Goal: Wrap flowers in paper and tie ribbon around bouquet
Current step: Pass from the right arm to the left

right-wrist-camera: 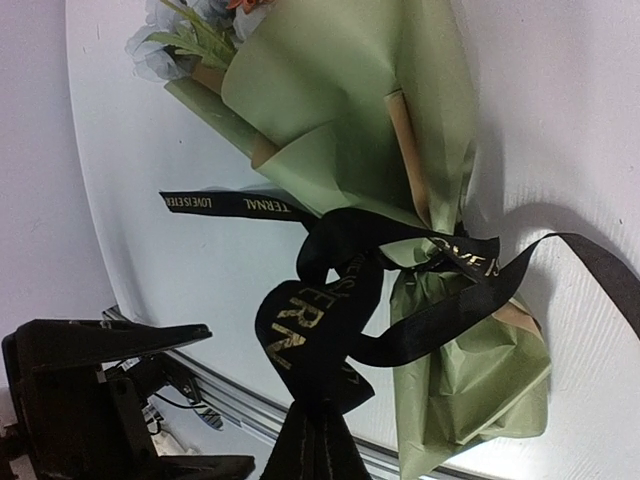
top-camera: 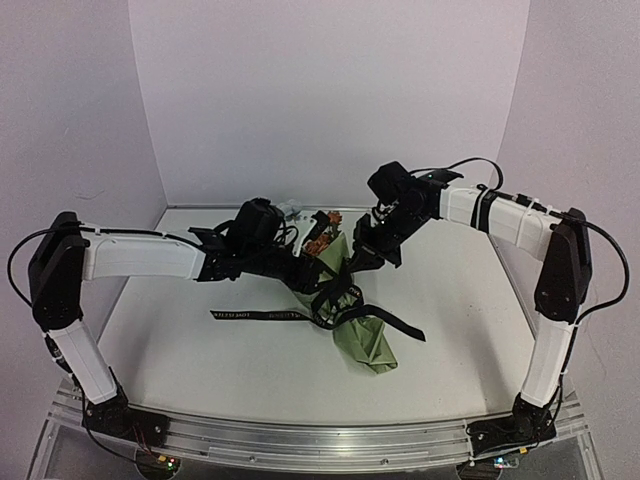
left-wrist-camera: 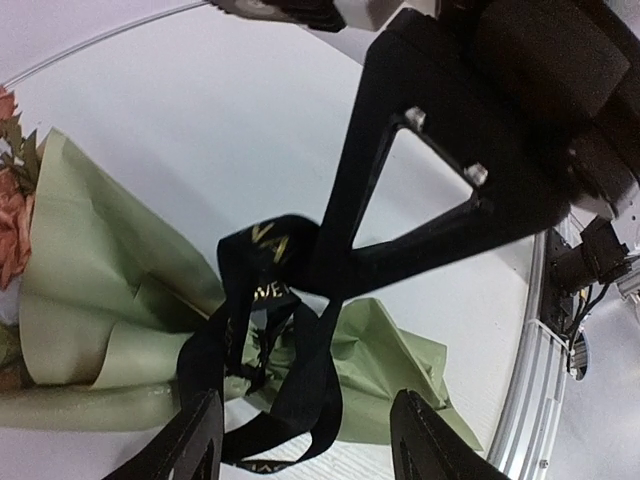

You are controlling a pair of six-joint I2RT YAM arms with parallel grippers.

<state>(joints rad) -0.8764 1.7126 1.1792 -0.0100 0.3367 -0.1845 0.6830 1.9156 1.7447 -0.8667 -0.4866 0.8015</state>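
Bouquet [top-camera: 365, 345] lies on the table [top-camera: 180, 350], about ctr, blooms toward the far wall, narrow end toward the arms. Wrapping looks done: flowers [right-wrist-camera: 180, 40] sit inside the green paper [right-wrist-camera: 330, 110], only heads poking out the wide end. Black ribbon [right-wrist-camera: 300, 320] goes round the cone's waist w/ what looks like a first knot, one tail trailing left, the other right. R pincer [right-wrist-camera: 318, 445] is pressed together on a ribbon loop, held up above the wrap. L pincer [left-wrist-camera: 310, 440] is spread just over the tied spot, pinching nothing I can see. Prob. left to do: pull the loop snug, finish bow or 2nd knot, let go. Can't tell if the knot is tight yet.
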